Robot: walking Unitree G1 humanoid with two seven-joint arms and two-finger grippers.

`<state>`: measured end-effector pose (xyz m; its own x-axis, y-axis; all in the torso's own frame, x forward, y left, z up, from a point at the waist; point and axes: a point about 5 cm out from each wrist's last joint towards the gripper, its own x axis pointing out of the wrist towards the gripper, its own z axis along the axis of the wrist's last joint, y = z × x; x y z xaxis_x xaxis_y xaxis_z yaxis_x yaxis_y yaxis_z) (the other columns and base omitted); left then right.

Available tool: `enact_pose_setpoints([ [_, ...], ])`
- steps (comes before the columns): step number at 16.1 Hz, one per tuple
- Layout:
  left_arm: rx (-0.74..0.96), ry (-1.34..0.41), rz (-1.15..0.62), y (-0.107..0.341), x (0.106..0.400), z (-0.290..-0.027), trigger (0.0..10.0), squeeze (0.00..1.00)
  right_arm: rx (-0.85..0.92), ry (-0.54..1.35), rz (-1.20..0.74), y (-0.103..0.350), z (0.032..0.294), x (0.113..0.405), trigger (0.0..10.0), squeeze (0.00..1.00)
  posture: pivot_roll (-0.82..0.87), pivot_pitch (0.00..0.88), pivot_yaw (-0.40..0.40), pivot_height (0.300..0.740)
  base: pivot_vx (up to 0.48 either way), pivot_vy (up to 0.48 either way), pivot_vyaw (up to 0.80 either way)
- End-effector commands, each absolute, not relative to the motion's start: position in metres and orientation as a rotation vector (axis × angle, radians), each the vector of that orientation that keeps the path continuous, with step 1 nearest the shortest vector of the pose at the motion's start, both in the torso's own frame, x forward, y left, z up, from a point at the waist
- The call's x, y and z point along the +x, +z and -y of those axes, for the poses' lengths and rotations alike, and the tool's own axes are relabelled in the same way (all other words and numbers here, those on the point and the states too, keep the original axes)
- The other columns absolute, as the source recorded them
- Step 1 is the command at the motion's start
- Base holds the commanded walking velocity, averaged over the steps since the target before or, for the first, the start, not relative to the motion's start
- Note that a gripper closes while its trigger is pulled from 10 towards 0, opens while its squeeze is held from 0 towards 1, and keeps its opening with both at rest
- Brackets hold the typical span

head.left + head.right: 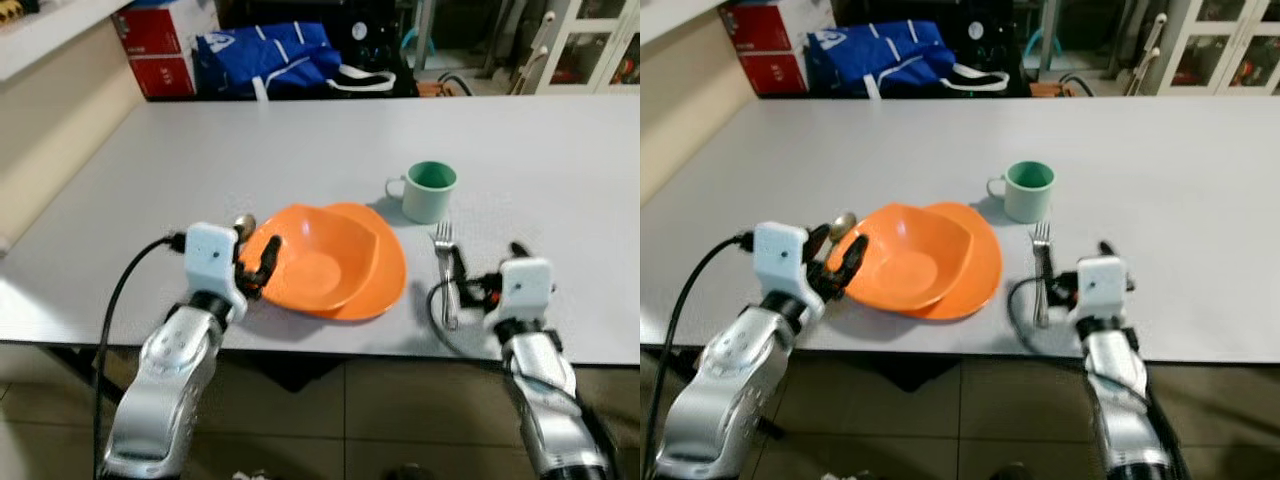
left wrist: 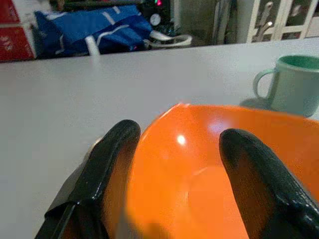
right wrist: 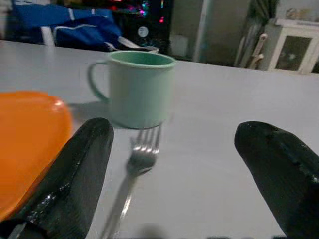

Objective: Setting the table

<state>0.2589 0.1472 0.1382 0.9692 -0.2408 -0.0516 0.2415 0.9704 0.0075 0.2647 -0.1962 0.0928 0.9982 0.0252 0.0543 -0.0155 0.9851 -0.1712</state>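
At the lower left of the head views, the left gripper (image 1: 262, 266) sits at the near left rim of the orange bowl (image 1: 315, 262). Its fingers (image 2: 104, 169) are spread apart, one outside the rim and one over the inside of the bowl, as the wrist view shows; whether they press the rim cannot be told. Just beside this gripper, at the bowl's left edge, the rounded end of a spoon (image 1: 243, 224) peeks out, mostly hidden by the wrist.

At the lower right, the right gripper (image 1: 472, 283) rests low over the grey table (image 1: 150, 180) with its fingers (image 3: 75, 174) wide apart near the fork (image 1: 446, 272). The fork lies flat on the table near the left one, tines pointing away from the robot, just right of the plate.

The bowl sits on an orange plate (image 1: 390, 275), which shows beyond the bowl's right side, near the table's front edge in the middle of the frame.

Farther back, right of centre, a pale green mug (image 1: 426, 190) stands upright, handle to the left, just beyond the fork's tines and near the plate's far right edge.

Past the table's far edge, at the upper left, a blue bag (image 1: 265, 55) lies beside a red box (image 1: 158, 45).
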Motion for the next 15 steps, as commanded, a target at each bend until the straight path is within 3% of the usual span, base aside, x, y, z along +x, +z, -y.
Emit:
enact_pose_setpoints([
  [1,0.031,-0.234,-0.025,0.142,0.257,-0.151,10.0,0.0,-0.164,0.041,0.058,0.098,0.192,0.266,10.0,0.0,-0.15,0.0,0.086,0.74,0.0,0.0,0.0],
  [8,0.093,-0.13,-0.017,0.155,0.23,-0.168,10.0,0.0,-0.158,0.098,-0.005,0.098,0.185,0.263,10.0,0.0,-0.1,0.0,0.071,0.74,0.0,0.0,0.0],
  [15,0.003,-0.162,-0.249,0.13,0.215,-0.17,10.0,0.0,-0.157,0.136,-0.018,0.099,0.177,0.268,10.0,0.0,-0.08,0.0,0.076,0.74,0.0,0.0,0.0],
])
